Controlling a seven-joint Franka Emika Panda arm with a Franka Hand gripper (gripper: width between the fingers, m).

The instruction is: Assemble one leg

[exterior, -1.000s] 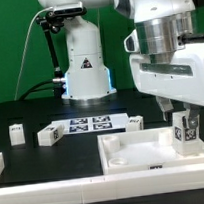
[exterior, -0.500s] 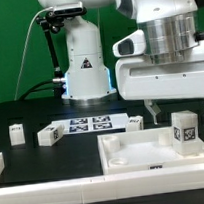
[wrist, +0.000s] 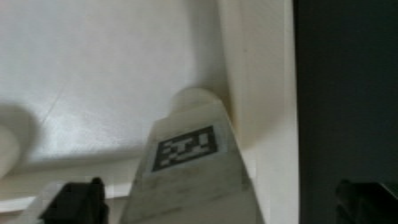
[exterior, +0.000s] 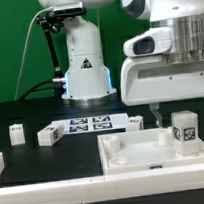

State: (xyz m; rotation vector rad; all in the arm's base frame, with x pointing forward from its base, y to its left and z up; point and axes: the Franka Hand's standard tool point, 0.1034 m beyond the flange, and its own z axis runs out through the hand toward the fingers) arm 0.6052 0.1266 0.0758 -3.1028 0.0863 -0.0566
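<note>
Bright even light; wrist view blurred, soft shadows.

Tray (exterior: 126,166): on the table (exterior: 21,112), at the front, toward the exterior view's right.
Leg (exterior: 184,133): upright inside the tray, near its front right corner.
Gripper (exterior: 181,111): directly over the leg.
Marker board (exterior: 87,124): flat behind the tray.
Loose blocks (exterior: 46,136): two left of the marker board, one just right.

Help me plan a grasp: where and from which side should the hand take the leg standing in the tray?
Probably the leg, upper half, from straight above, closing on opposite side faces. It stands upright beside the tray rim, which crowds its base; its top is free under the open hand.
</note>
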